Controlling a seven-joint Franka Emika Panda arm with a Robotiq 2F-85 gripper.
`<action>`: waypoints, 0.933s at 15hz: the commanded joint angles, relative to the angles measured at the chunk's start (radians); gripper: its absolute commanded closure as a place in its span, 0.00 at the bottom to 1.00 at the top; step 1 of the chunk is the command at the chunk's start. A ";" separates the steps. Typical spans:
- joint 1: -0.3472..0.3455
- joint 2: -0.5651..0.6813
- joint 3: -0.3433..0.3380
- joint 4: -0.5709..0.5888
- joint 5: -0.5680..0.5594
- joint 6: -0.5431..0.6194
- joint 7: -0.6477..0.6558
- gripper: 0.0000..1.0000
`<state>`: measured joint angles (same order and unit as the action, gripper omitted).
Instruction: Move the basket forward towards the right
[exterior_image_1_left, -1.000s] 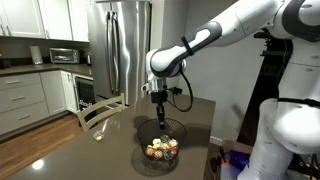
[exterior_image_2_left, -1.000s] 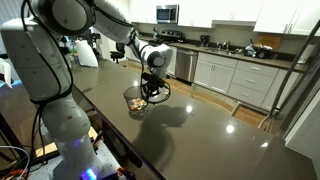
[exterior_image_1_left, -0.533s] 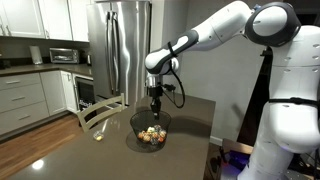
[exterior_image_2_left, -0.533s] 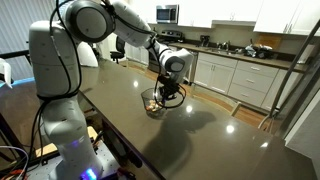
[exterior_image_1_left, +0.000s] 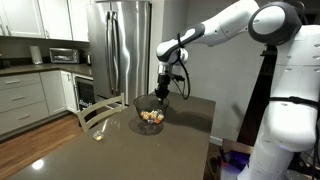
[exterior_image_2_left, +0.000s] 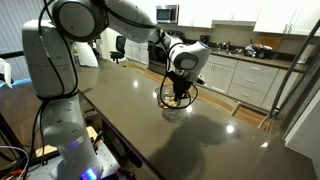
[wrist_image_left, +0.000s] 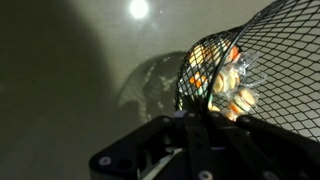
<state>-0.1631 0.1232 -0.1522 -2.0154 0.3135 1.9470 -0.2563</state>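
The dark wire-mesh basket (exterior_image_1_left: 150, 110) holds small colourful egg-like balls and hangs just above the dark table (exterior_image_1_left: 80, 150) in both exterior views. My gripper (exterior_image_1_left: 161, 97) is shut on the basket's rim and carries it. In an exterior view the basket (exterior_image_2_left: 178, 95) hangs under the gripper (exterior_image_2_left: 181, 88) over the table's middle. In the wrist view the basket (wrist_image_left: 265, 70) fills the right side, with the balls (wrist_image_left: 232, 85) inside, and the gripper's fingers (wrist_image_left: 197, 118) clamp its mesh rim.
A small pale object (exterior_image_1_left: 98, 137) lies on the table near a chair (exterior_image_1_left: 100, 108). A steel fridge (exterior_image_1_left: 118, 45) and kitchen cabinets stand behind. The robot's white body (exterior_image_1_left: 285, 110) stands beside the table. A counter (exterior_image_2_left: 240, 65) runs along the far wall.
My gripper has carried the basket along the table, away from the robot's base and toward the far end, still shut on its rim.
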 joint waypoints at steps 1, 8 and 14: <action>-0.020 0.004 -0.013 -0.018 0.023 0.050 0.106 0.96; -0.046 0.090 -0.007 -0.059 0.146 0.215 0.085 0.96; -0.050 0.099 -0.003 -0.088 0.153 0.278 0.107 0.58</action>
<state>-0.1993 0.2443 -0.1712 -2.0835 0.4577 2.1969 -0.1532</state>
